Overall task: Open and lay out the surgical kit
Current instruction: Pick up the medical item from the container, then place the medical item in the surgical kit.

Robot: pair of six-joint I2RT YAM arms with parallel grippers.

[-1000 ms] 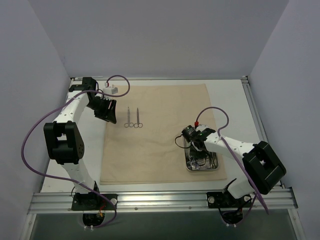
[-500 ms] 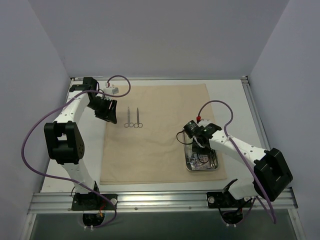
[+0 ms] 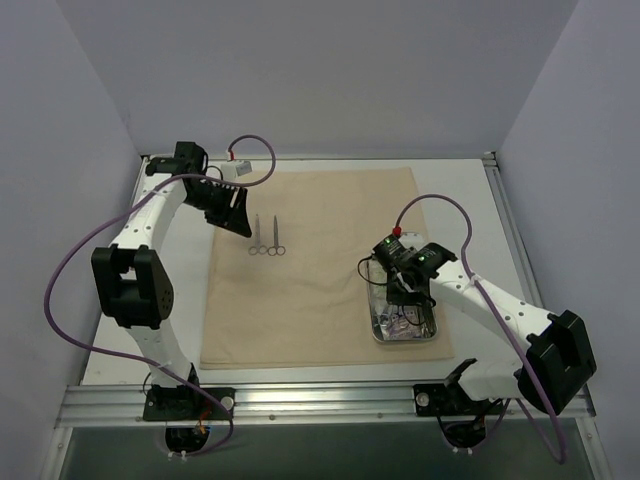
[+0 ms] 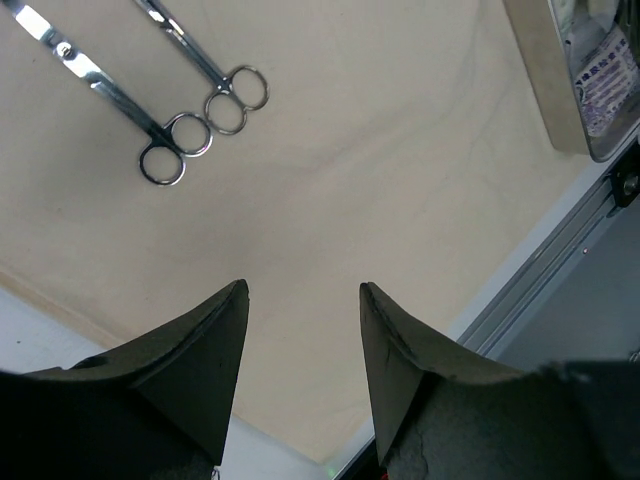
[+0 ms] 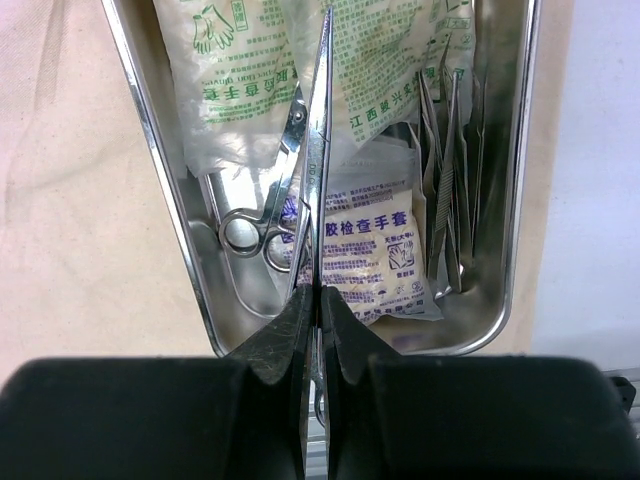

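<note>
Two clamps [image 4: 98, 84] unmoved; left claw [image 4: 302, 290] half-open, empty, nearer them; right claw [image 5: 318, 298] pinching thin tool [image 5: 318, 150], perhaps clamp, over tray [image 5: 515, 180].

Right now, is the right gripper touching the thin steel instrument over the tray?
Touching. The right wrist view shows the right gripper shut on the thin steel instrument, both fingertips pressed against it, above the steel tray.

White table [image 3: 455, 180], aluminium rail [image 3: 320, 400] along its near edge — plain grey walls [image 3: 320, 70] around
</note>
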